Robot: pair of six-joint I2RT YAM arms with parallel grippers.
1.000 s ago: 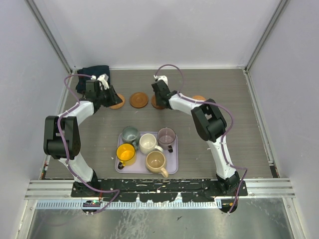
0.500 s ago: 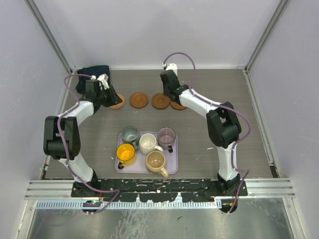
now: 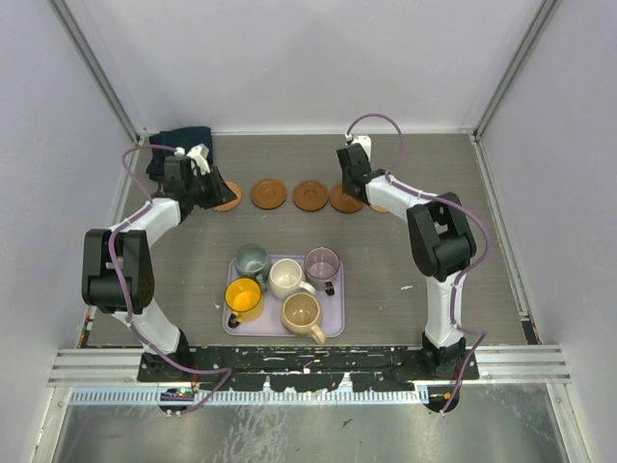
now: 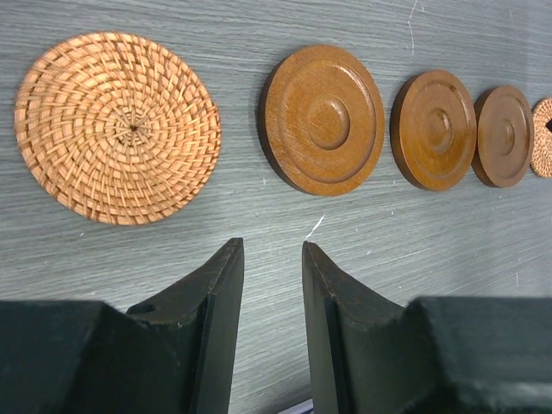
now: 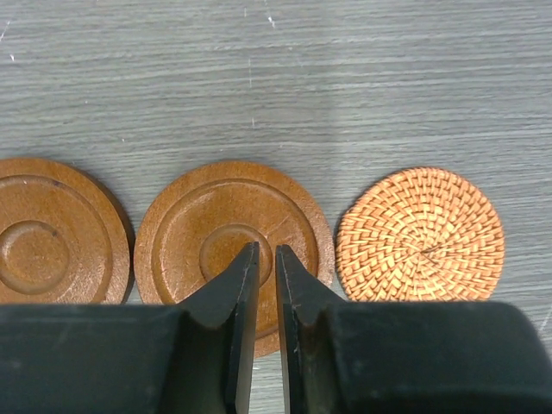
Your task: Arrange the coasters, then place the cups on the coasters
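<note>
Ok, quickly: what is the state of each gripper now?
Left gripper: open, holding nothing.
Right gripper: barely open, holding nothing.

Open across worktop (image 3: 463,280) between coasters (image 3: 269,193) and tray (image 3: 334,323), and either side of tray. Crowded on tray by close-packed cups (image 3: 286,278); blocked at far-left corner by dark cloth (image 3: 183,142).

From high at the near edge, one camera looks down over the whole table (image 3: 482,260). Both wrist cameras hang close over the far row of coasters (image 4: 323,121), sharing the right-hand ones.
</note>
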